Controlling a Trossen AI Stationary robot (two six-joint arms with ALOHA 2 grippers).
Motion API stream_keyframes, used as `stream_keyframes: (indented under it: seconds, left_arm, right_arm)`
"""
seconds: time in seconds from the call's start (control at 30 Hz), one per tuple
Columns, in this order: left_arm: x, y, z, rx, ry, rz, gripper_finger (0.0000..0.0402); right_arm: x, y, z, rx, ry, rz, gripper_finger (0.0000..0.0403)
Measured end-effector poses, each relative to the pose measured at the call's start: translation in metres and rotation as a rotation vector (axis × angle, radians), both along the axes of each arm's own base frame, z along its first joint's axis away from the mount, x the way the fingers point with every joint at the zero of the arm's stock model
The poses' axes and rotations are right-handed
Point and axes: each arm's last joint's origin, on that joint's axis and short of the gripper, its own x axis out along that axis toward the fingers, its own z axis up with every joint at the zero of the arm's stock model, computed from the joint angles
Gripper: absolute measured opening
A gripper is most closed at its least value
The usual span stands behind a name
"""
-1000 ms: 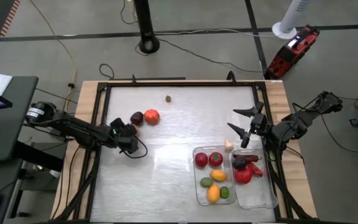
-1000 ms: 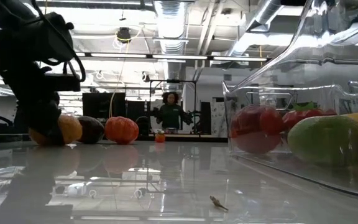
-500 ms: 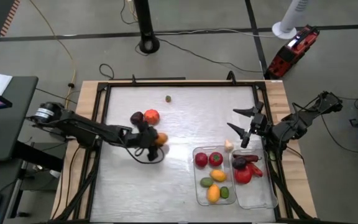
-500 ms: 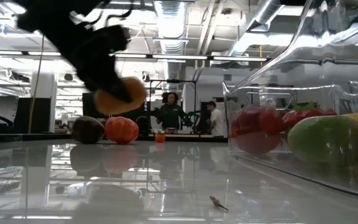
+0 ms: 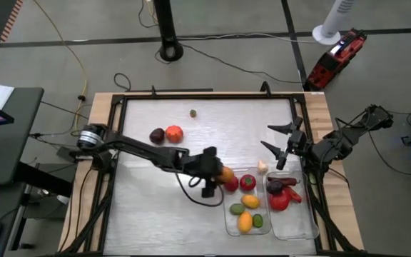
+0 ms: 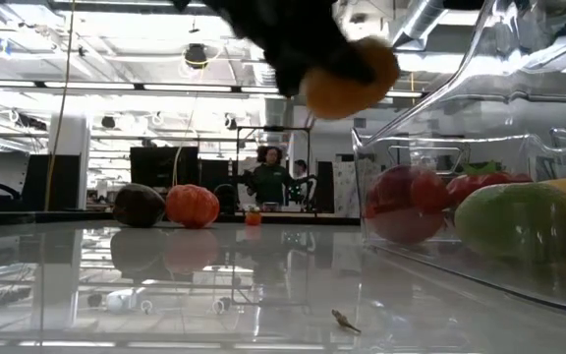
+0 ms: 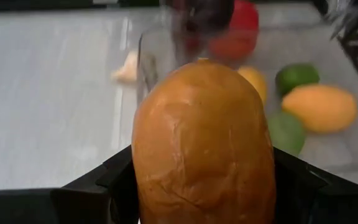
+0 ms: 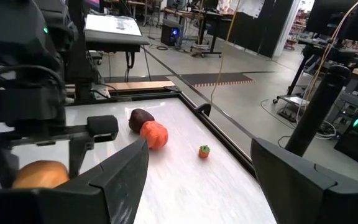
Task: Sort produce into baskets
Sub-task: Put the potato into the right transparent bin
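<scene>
My left gripper (image 5: 222,175) is shut on an orange fruit (image 7: 204,143), carried in the air just left of the two clear baskets. The left basket (image 5: 226,214) holds red, green and orange produce; the right basket (image 5: 312,223) holds red and dark pieces. A dark purple piece (image 5: 157,135) and a red-orange one (image 5: 174,133) rest on the table at the far left. A small orange item with a green top (image 5: 193,113) lies near the far edge, and a white piece (image 5: 262,167) lies by the baskets' far rims. My right gripper (image 5: 280,146) hangs open at the table's right. My left gripper pinches the orange fruit's two sides (image 7: 143,177) between its two fingers (image 7: 107,183). It comes from the table's left, slanting downward. The fruit sticks out past the fingertips and hangs well clear of the table (image 6: 352,79).
The arm reaches across the table's middle from the left edge. A black frame (image 5: 205,96) runs around the tabletop. The right arm sits over the right edge by the baskets. People stand in the room far behind the table.
My left gripper has lifted the orange fruit off the table near the dark purple piece and carried it up and toward the table's right edge, up to the left basket. The gripper has turned and tipped on the way. The other produce lies unmoved.
</scene>
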Motion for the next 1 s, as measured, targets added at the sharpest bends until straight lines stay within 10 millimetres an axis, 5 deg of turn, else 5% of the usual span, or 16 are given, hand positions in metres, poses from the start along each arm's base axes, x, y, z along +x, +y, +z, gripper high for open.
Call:
stream_keyframes:
  seconds: [1.0]
  left_arm:
    - [0.129,0.0,-0.001,-0.031,-0.224,-0.142,0.0238]
  right_arm:
    - [0.0,0.0,0.0,-0.002,0.003,-0.001,0.0311]
